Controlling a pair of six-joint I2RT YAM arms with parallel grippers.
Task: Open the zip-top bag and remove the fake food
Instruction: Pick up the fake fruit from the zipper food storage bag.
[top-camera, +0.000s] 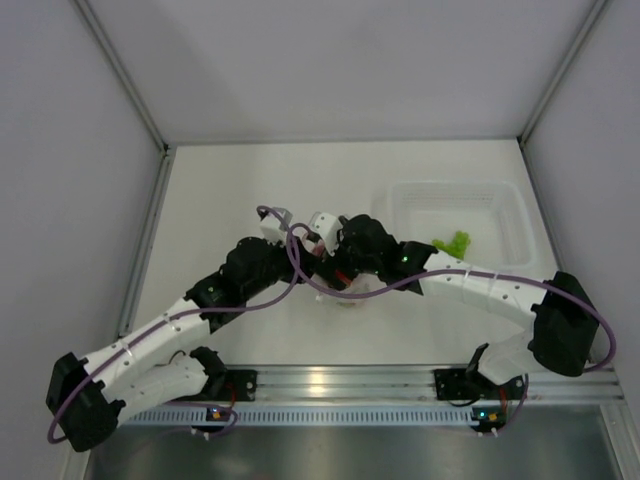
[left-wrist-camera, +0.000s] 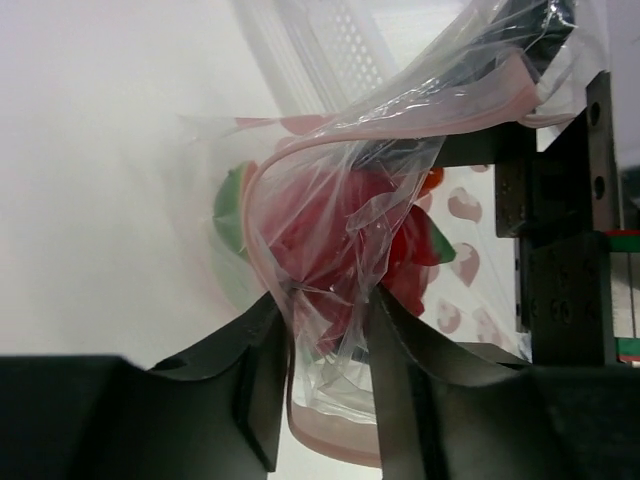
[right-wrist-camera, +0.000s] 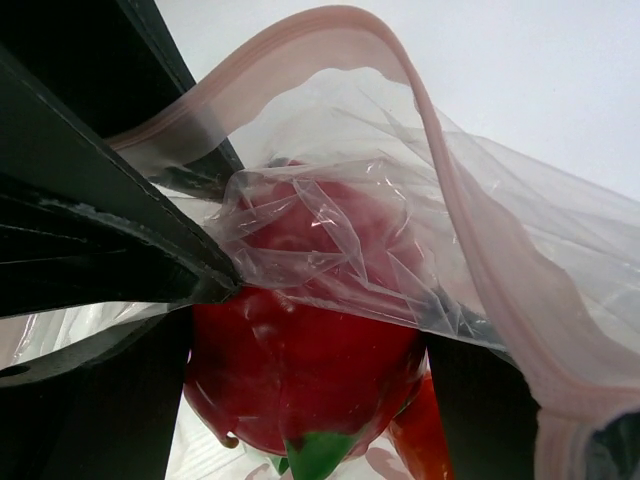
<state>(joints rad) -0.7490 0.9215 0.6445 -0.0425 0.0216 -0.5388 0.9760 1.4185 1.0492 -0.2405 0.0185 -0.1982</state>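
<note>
- My left fingers (left-wrist-camera: 250, 390) are closed on a bunched fold of the zip-top bag (left-wrist-camera: 400, 130). The crinkled film is pinched between them low in the left wrist view.
- My right fingers (right-wrist-camera: 110, 210) grip the red toy fruit. The pink zip strip (right-wrist-camera: 470, 220) runs out from my left fingers' clamp and arches over the mouth.
- The bag hangs between the two sets of fingers with its mouth parted. One strip curves up toward the right fingers and the other loops down below the left ones.
- A red toy fruit (right-wrist-camera: 300, 370) with green tips is inside the bag, just behind the film I hold and between my right fingers.
- A red-orange piece (right-wrist-camera: 420, 440) is beside that fruit, and a green piece (left-wrist-camera: 228, 205) shows at the bag's far side. Both are inside the plastic.
- From above, both wrists meet over the middle of the white counter (top-camera: 230, 180), with the bag directly under them.
- The clear rigid tub (top-camera: 500, 200) stands to the right of the bag, apart from it, with a green leafy piece (top-camera: 452, 243) lying in it.
</note>
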